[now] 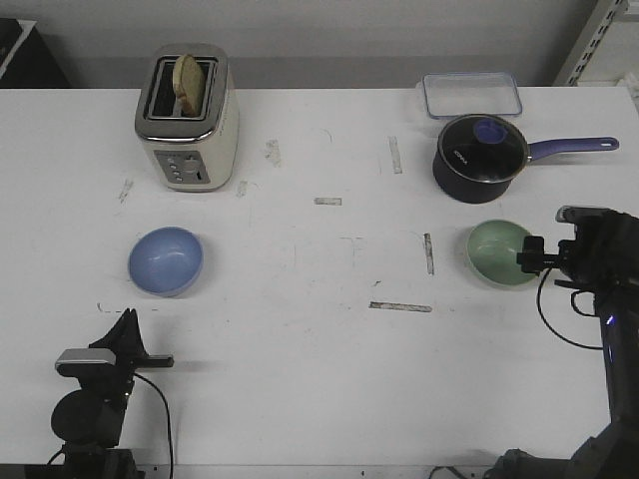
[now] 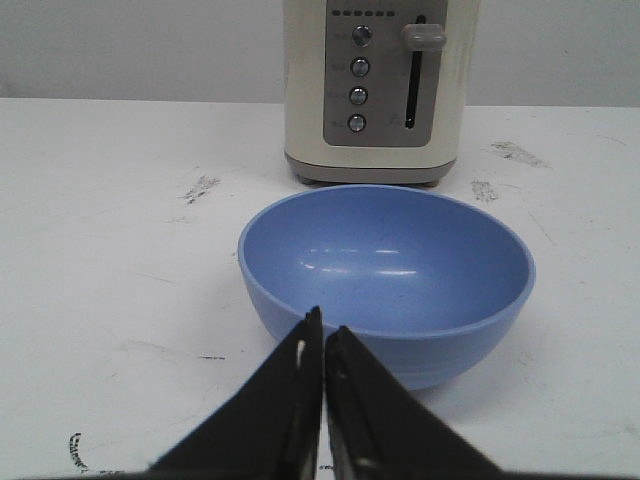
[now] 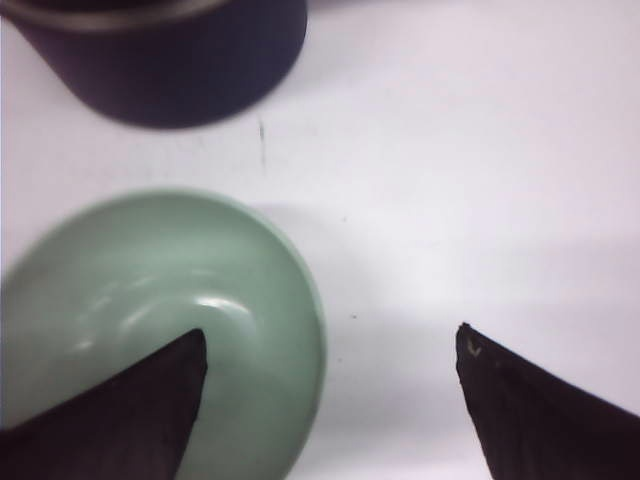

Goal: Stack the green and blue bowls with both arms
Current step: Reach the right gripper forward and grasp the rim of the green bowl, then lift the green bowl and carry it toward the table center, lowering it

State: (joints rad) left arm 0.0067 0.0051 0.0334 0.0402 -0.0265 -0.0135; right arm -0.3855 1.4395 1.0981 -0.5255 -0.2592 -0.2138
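Observation:
The blue bowl sits upright on the white table at the left, in front of the toaster; in the left wrist view it fills the middle. My left gripper is shut and empty, its tips just short of the bowl's near side. The green bowl sits at the right, near the saucepan. My right gripper is open at its right rim. In the right wrist view one finger is over the bowl's inside and the other is outside it, over bare table.
A cream toaster with bread stands at the back left. A dark blue lidded saucepan with its handle pointing right sits behind the green bowl. A clear plastic container lies behind it. Tape marks dot the table's middle.

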